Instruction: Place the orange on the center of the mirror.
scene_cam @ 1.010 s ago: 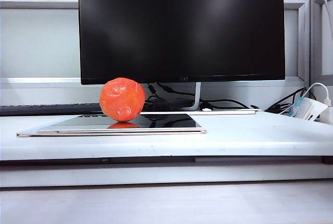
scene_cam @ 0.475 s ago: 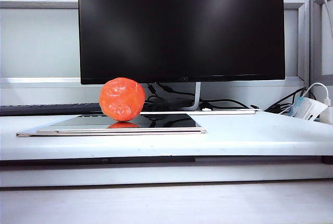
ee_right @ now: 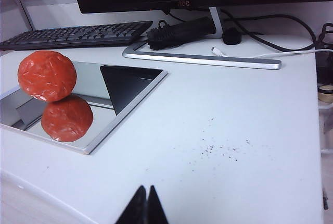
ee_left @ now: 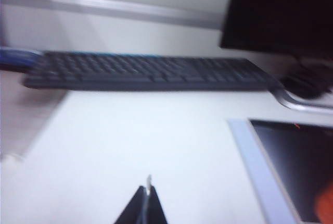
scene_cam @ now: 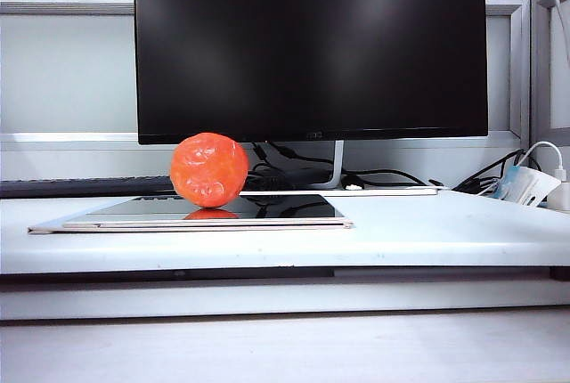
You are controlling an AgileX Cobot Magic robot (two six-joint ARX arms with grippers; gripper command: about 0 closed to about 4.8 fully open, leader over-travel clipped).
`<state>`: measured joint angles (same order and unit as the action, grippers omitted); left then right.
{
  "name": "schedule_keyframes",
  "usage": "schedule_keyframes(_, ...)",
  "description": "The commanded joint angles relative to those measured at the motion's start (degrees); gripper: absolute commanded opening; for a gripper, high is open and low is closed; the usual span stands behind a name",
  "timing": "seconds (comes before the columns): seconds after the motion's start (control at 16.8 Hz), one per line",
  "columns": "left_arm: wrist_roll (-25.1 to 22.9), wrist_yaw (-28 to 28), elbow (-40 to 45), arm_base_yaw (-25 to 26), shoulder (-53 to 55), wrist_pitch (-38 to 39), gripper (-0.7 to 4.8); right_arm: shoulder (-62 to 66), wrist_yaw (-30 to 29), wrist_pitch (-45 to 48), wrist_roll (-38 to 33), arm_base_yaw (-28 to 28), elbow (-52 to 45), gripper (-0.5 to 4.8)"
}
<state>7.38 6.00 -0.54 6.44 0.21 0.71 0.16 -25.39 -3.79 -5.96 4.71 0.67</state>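
Resting on the mirror (ee_right: 130, 86), the orange (ee_right: 47, 76); both end effectors (ee_left: 148, 203) (ee_right: 147, 203) pressed together, cropped, left view blurred.

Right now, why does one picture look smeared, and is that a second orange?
Left wrist view is motion-blurred: keyboard soft, closed left gripper hazy. Right wrist view is sharp: the lower ball is the orange reflected in the mirror; right gripper closed.
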Motion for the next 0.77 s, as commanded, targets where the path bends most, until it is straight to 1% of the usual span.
schedule_keyframes(0.06, -0.81, -1.03, 0.0, -2.67, 0.0, -1.14, -0.05, -0.02, -0.24, 1.03, -0.02, 0.04, -0.39, 0.0)
schedule_keyframes(0.77, -0.92, -0.81, -0.02, -2.64, 0.0, -1.2, -0.05, -0.02, -0.24, 1.03, -0.02, 0.04, -0.39, 0.0)
